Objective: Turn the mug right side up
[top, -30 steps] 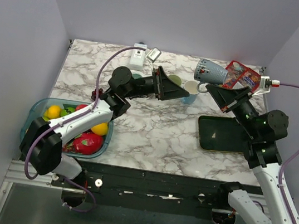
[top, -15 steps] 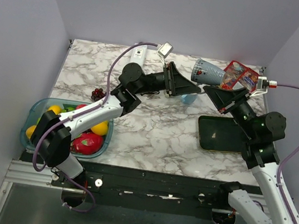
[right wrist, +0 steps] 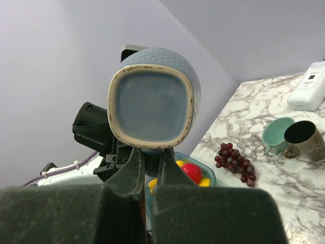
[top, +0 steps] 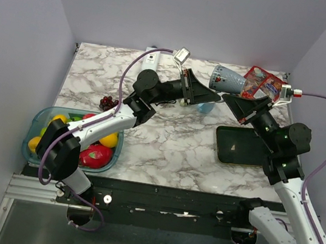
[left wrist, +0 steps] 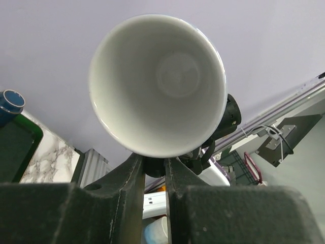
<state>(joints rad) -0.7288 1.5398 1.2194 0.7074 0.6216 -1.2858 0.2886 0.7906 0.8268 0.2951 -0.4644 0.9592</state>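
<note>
The mug point(top: 229, 78), grey-blue with red marks, hangs on its side above the back of the table. Its white mouth point(left wrist: 157, 86) faces left and its square base point(right wrist: 152, 99) faces right. My right gripper point(top: 229, 99) is shut on the handle under the mug, as the right wrist view point(right wrist: 151, 152) shows. My left gripper point(top: 215, 94) meets the mug from the mouth side. In the left wrist view its jaws point(left wrist: 153, 165) stand narrow, pressed on a dark piece just below the rim, apparently the same handle.
Below the mug stands a blue cup point(top: 205, 107); a teal cup point(right wrist: 277, 133) and a dark metal cup point(right wrist: 303, 136) sit nearby. Grapes point(top: 108, 101), a fruit basket point(top: 40, 119), a dark green tray point(top: 242, 147), a red packet point(top: 264, 82) and a white box point(top: 151, 56) are on the table.
My left arm has moved slightly up and right by the mug's mouth, and its jaws have narrowed from wide open. The right arm and the mug have barely moved.
</note>
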